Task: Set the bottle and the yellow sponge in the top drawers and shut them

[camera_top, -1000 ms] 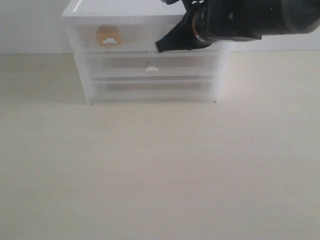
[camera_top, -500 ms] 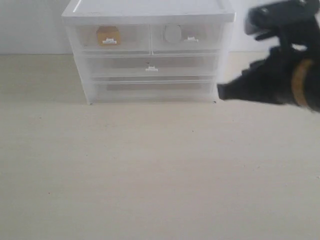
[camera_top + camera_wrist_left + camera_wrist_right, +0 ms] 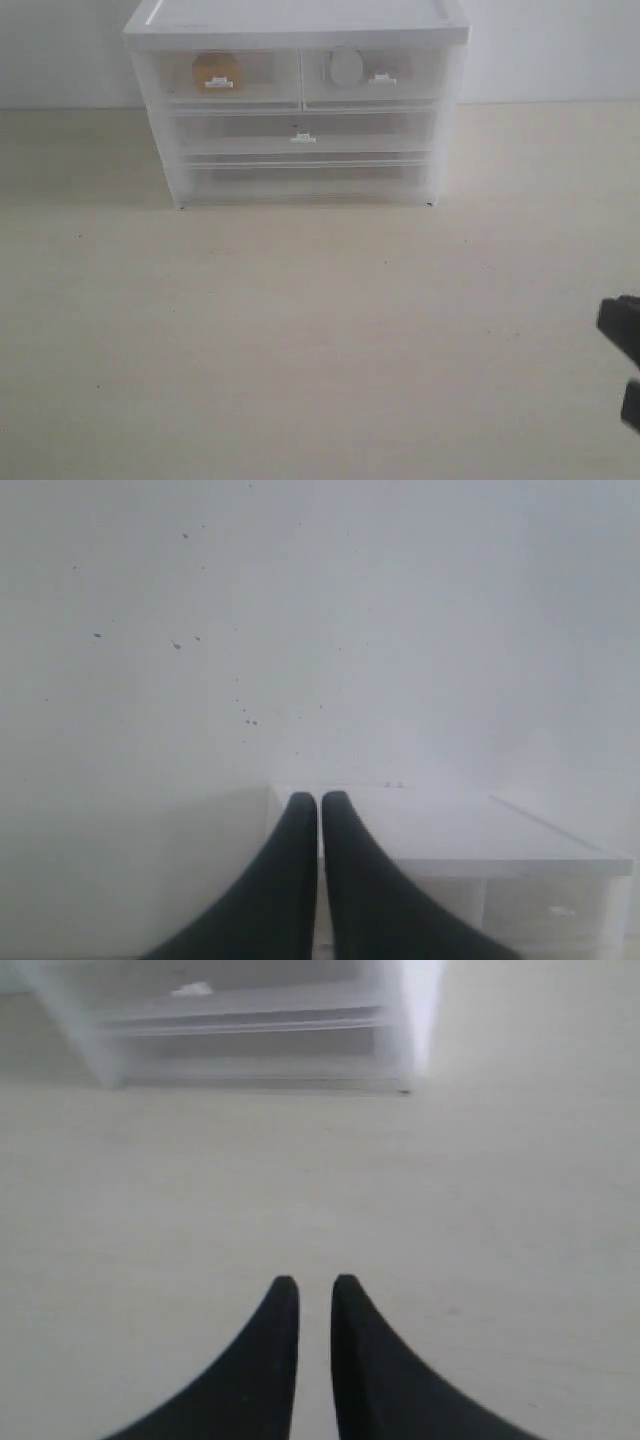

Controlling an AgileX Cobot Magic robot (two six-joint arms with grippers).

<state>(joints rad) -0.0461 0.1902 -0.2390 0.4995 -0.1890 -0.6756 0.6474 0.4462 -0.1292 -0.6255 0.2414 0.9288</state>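
The white cabinet (image 3: 300,30) stands at the back of the table. Its two top drawers are pushed in: the left one (image 3: 268,76) shows the yellow sponge (image 3: 215,68) through its clear front, the right one (image 3: 412,76) shows the pale bottle (image 3: 345,67). My right gripper (image 3: 625,365) is at the lower right edge of the exterior view, far from the cabinet; in its wrist view the right gripper (image 3: 315,1282) hangs over bare table, shut with a thin gap and empty. My left gripper (image 3: 320,798) is shut, empty, raised before the wall beside the cabinet top (image 3: 450,830).
Two full-width drawers, the upper (image 3: 300,130) and the lower (image 3: 300,175), are pushed in below the top pair. A white wall (image 3: 560,50) runs behind the cabinet. The light wooden table (image 3: 300,330) stretches in front; the cabinet's lower part (image 3: 250,1020) shows ahead of my right gripper.
My right arm has swung away from the right top drawer, down and to the right, to the frame's lower right edge. The bottle inside that drawer has come into view.
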